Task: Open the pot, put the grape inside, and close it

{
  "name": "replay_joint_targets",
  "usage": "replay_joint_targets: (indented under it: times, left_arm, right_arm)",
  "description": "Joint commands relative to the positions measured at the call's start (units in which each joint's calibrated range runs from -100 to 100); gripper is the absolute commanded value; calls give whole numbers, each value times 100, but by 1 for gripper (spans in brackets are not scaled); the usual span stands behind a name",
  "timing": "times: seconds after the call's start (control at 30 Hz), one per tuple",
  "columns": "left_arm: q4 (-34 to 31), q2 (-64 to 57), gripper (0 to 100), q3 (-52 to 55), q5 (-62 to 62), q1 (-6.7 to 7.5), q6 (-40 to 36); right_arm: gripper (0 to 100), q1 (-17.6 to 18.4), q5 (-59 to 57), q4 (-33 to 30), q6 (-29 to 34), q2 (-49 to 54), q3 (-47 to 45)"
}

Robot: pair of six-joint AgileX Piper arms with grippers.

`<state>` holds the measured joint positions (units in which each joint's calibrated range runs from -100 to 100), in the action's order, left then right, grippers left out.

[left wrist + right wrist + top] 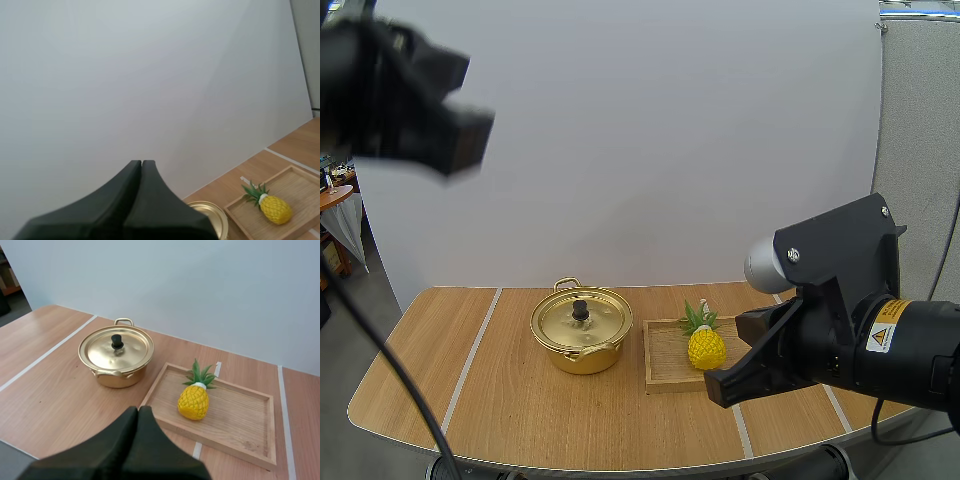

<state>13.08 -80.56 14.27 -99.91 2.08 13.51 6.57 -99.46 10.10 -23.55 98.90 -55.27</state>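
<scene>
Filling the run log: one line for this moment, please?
pot lidded | pineapple on tray | left gripper shut | right gripper shut

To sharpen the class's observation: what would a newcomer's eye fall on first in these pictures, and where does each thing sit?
A shiny gold pot, its lid on, stands on the wooden table. Beside it, a wooden tray holds a bright yellow pineapple, though the task speaks of a grape. The right end effector, shut and empty, hangs above the table's near side before the tray.

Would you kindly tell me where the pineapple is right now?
In the high view the pineapple sits on the wooden tray, just right of the lidded gold pot, near the table's middle.
</scene>
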Motion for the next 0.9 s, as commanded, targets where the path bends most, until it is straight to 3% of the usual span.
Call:
replay_joint_targets:
  times: [0.0,0.27,0.53,0.7,0.87]
  left_arm:
    - [36,-973,0,1009,46,16,-475]
    - [-399,-1882,0,2076,1704,16,-1348]
    - [-1308,-1944,0,3387,3697,-21,-2759]
    - [-1308,-1944,0,4585,5206,-119,-2790]
    - [-1308,-1944,0,5594,6513,-201,-2655]
  right_arm:
    - [0,-226,429,86,-4,110,-6]
    - [0,-307,1679,101,8,110,14]
    - [0,-307,4974,35,8,110,-632]
    - [0,-307,6650,-395,8,110,-1516]
    - [0,-307,7116,-611,-3,110,-2253]
